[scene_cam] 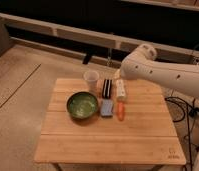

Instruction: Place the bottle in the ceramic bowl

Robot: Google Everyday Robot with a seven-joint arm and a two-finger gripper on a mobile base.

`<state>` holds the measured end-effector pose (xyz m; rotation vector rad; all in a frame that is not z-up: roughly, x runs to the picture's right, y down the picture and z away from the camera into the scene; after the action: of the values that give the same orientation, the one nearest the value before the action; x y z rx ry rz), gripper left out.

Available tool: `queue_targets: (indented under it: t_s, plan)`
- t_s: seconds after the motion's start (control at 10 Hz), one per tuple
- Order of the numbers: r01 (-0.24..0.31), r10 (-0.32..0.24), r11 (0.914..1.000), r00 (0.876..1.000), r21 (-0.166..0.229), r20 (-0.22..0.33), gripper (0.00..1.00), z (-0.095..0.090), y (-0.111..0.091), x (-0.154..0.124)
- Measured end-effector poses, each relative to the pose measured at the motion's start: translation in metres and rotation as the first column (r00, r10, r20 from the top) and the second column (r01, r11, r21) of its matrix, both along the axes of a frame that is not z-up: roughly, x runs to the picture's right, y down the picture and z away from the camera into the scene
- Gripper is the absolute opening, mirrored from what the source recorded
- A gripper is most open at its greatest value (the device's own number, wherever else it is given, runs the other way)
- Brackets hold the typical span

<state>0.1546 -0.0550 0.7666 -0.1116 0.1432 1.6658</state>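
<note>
The ceramic bowl [82,105], glossy dark green with a lighter green inside, stands on the left middle of the wooden table [108,142]. The small whitish bottle [121,89] lies on the table at the back, right of a dark block [107,88]. My white arm [163,72] reaches in from the right. My gripper [116,75] is at the arm's end, above the far end of the bottle. Whether it touches the bottle I cannot tell.
A translucent pale cup [91,78] stands behind the bowl. A blue pad [107,107] and an orange carrot-like piece [120,110] lie right of the bowl. Cables [185,107] hang right of the table. A dark wall with a ledge runs behind.
</note>
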Motion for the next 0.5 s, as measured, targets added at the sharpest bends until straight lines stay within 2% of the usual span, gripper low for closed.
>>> queue_targets:
  t_s: [0.2,0.4,0.5]
  plan:
    - [-0.057,0.057,0.9983,0.998,-0.001,-0.038,0.65,0.016,-0.001,0.029]
    - [-0.065,0.065,0.9979,0.998,0.008,-0.027,0.65,0.038,-0.01,0.039]
    - [-0.06,0.06,0.9982,0.998,-0.007,-0.011,0.65,0.056,-0.008,0.039]
